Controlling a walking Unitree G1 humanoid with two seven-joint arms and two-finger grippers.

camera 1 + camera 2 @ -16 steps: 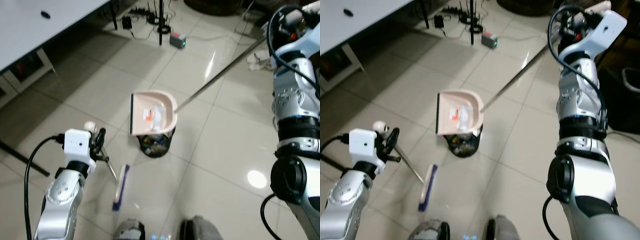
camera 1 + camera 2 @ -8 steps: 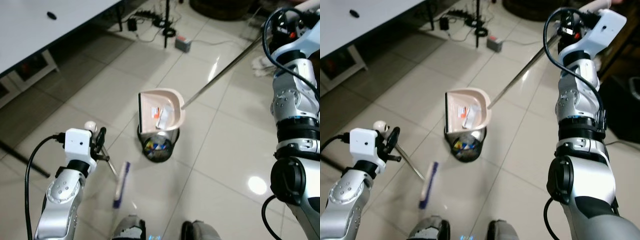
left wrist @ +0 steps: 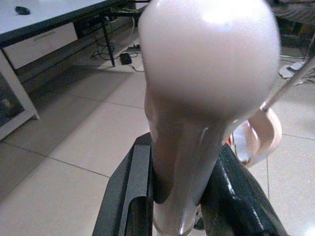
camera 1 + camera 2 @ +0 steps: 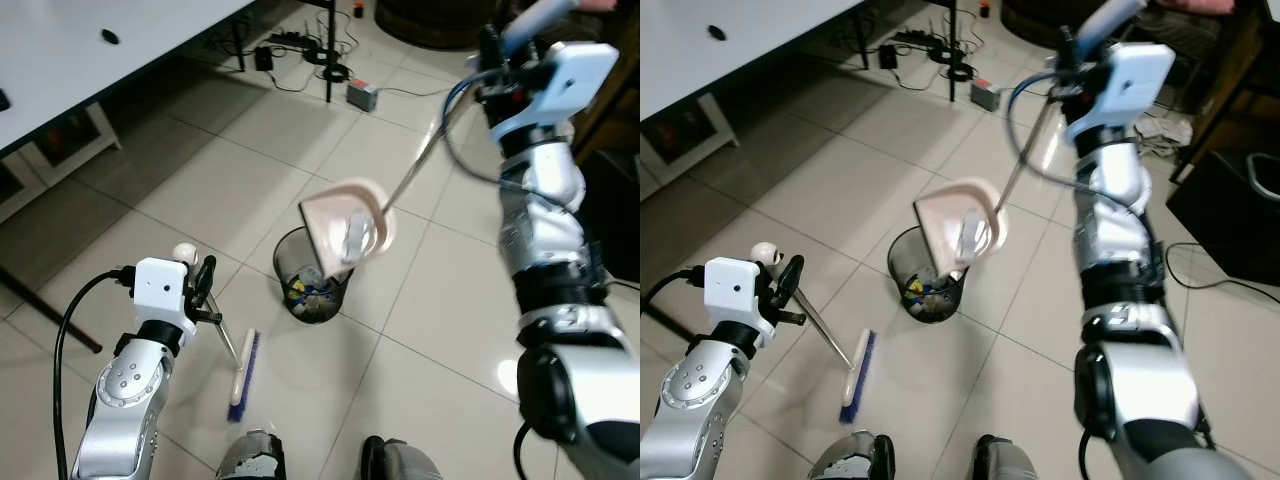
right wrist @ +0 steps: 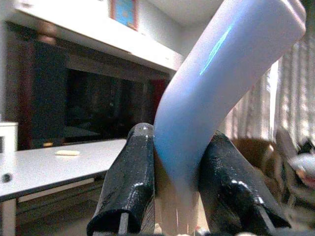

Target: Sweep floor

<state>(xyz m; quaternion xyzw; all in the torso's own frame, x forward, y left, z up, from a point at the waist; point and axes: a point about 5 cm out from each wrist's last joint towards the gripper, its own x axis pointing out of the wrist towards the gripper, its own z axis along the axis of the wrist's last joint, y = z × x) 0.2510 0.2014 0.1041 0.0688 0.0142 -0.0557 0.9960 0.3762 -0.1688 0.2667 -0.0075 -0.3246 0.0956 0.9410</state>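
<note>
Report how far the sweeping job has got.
Done: debris is gathered, with rubbish already in the black bin. In hand: the right gripper clamps the dustpan handle, and the pink dustpan is tipped steeply over the bin, emptying. The left gripper holds the broom handle, its brush head resting on the tiles. Left: finishing the tip and putting the tools away.
</note>
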